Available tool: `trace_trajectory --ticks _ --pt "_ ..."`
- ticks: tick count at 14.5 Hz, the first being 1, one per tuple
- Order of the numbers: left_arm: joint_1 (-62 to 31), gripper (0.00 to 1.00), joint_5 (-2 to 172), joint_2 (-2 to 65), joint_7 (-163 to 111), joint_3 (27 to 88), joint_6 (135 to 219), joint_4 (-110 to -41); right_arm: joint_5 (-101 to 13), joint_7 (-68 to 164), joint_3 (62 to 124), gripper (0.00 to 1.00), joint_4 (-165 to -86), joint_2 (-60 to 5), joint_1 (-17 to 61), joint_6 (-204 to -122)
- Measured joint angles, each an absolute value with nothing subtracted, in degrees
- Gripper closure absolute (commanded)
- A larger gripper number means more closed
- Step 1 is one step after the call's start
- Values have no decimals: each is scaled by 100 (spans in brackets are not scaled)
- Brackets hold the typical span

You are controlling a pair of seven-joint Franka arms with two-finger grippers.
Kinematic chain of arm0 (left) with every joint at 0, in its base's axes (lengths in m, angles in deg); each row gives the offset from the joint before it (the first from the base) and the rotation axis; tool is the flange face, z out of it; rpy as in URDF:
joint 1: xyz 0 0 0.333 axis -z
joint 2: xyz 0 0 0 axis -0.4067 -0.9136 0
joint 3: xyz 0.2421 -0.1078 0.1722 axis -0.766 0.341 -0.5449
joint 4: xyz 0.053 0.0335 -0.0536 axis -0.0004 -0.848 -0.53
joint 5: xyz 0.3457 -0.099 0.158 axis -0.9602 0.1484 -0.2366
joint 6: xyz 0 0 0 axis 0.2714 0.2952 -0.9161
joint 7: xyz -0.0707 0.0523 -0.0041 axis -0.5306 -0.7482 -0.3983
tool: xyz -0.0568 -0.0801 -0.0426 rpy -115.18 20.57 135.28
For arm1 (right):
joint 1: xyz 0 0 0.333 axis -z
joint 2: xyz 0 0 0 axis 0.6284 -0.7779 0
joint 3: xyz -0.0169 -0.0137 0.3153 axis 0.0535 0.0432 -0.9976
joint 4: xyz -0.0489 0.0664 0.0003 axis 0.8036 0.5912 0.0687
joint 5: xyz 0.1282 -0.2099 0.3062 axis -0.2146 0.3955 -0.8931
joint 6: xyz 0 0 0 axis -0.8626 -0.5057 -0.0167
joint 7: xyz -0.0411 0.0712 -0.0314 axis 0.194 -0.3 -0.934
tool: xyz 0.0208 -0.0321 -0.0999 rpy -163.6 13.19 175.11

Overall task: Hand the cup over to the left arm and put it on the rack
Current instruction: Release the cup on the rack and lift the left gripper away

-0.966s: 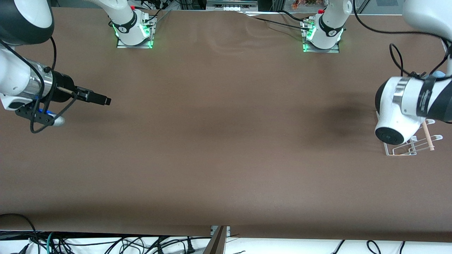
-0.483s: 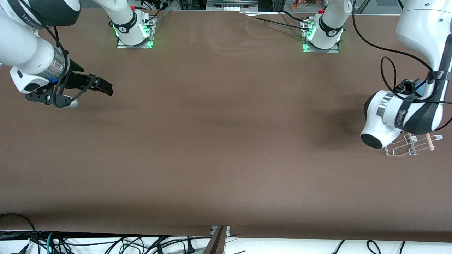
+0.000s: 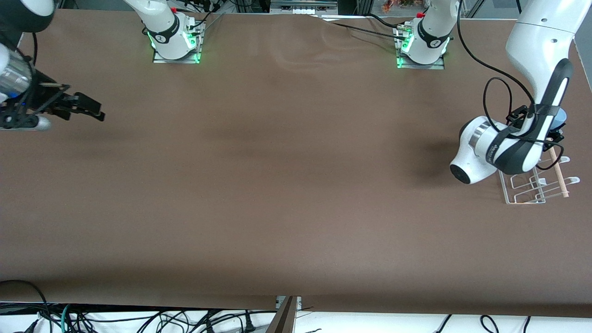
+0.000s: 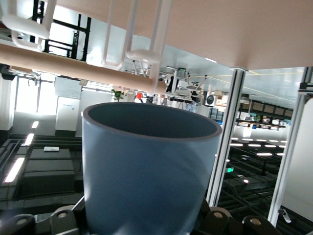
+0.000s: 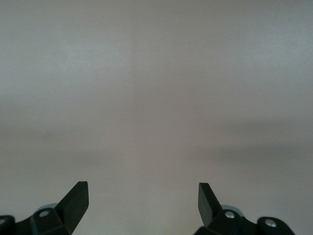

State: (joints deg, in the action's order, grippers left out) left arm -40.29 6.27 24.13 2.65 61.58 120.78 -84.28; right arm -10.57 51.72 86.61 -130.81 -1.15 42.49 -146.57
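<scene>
The light-blue cup (image 3: 560,115) is held in my left gripper (image 3: 553,126), which is shut on its body, over the end of the rack (image 3: 532,187) that lies farther from the front camera. Most of the cup is hidden by the left arm's wrist in the front view. In the left wrist view the cup (image 4: 146,171) fills the lower middle of the frame, its open mouth turned toward the rack's white prongs (image 4: 131,34) and wooden dowel (image 4: 73,68). My right gripper (image 3: 95,111) is open and empty over the table at the right arm's end; it also shows in the right wrist view (image 5: 143,188).
The rack's wooden dowel (image 3: 558,172) lies across the white wires near the table edge at the left arm's end. The brown table (image 3: 286,175) spreads between the two arms. The arm bases (image 3: 175,41) stand along the table's back edge.
The right gripper has pulled back toward its end of the table, empty. The left arm has swung so that its wrist and the cup now sit over the rack's end.
</scene>
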Motion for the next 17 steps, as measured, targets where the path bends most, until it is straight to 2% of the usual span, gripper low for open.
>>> trace_trajectory --ticks 5,9,10,11,17 --pt "-4326 93 439 2412 181 6145 12634 -8596 -1057 5078 8595 1 -12884 -129 4168 -14580" --pt "-4388 90 352 2311 28 6161 12738 -8701 -1056 5078 8863 1 -12671 -136 3845 -14367" --pt "-4387 67 352 2281 -13 6167 12738 -8704 -1056 5078 8876 1 -12666 -137 3835 -14343" --pt "-4386 1 352 2259 -35 6169 12738 -8704 -1056 5078 8885 1 -12666 -141 3829 -14326" --pt "-4365 0 343 2259 -120 6179 12706 -8661 -1057 5078 8896 1 -12663 -193 3777 -14320"
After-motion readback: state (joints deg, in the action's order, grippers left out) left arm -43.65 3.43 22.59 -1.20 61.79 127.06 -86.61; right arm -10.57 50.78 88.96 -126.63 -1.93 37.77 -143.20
